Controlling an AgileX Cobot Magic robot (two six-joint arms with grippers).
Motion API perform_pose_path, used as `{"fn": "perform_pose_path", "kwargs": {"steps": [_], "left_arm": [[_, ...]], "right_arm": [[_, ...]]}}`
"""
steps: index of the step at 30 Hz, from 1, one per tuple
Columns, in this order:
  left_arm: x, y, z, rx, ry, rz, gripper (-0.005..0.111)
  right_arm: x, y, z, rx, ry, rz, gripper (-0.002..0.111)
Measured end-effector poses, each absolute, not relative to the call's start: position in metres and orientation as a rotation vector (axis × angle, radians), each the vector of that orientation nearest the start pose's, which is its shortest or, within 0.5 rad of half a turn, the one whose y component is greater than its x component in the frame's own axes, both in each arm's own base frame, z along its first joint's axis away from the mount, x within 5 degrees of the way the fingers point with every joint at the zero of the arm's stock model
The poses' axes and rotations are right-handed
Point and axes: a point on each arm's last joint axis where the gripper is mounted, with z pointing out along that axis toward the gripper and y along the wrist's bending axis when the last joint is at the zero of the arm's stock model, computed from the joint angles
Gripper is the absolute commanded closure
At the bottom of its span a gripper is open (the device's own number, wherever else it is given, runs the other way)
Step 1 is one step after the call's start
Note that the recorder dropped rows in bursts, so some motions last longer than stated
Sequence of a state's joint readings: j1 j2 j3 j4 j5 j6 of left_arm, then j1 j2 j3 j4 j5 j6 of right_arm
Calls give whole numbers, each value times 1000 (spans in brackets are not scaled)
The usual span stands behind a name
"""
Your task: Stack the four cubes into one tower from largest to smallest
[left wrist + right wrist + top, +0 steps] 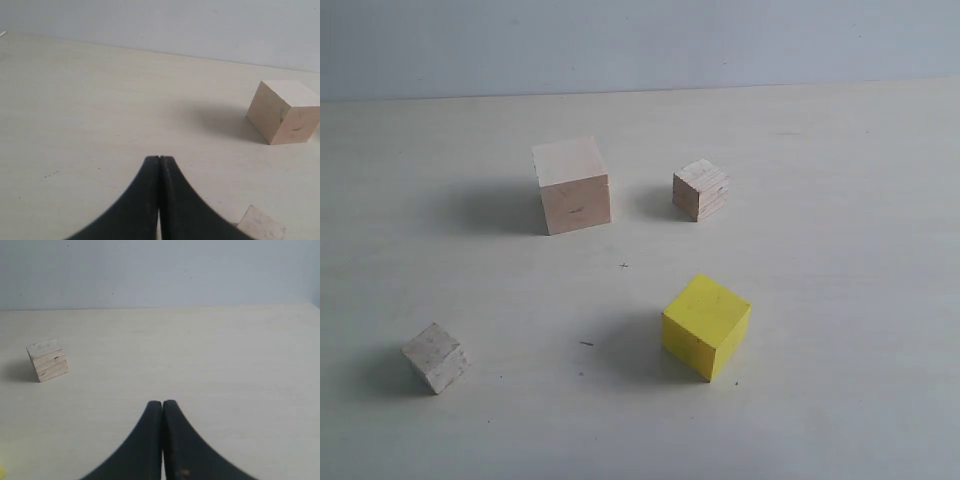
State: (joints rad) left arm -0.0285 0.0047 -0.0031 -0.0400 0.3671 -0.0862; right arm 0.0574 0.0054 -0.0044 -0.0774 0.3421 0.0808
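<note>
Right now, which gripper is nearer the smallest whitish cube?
Left. The whitish cube lies close beside the left gripper; the right gripper points elsewhere, with that cube outside its view.

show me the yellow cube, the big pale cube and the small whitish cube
yellow cube (708, 303), exterior view, top face
big pale cube (576, 207), exterior view, front face
small whitish cube (431, 345), exterior view, top face

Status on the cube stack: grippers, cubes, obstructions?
Left gripper and right gripper shut, empty. No stack yet: large pale cube, yellow cube, grainy cube, small whitish cube sit apart on the table. Nothing in the way.
</note>
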Motion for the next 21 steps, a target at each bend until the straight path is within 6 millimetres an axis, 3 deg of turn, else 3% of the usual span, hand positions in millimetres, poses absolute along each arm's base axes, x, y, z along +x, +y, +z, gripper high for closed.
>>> {"fn": "perform_pose_path", "kwargs": {"steps": [17, 21], "left_arm": [[53, -2, 181, -50, 1851, -91, 107], [55, -2, 189, -40, 1754, -84, 107]], "right_arm": [[54, 1, 184, -27, 1826, 22, 108], [55, 1, 187, -29, 1785, 26, 108]]}}
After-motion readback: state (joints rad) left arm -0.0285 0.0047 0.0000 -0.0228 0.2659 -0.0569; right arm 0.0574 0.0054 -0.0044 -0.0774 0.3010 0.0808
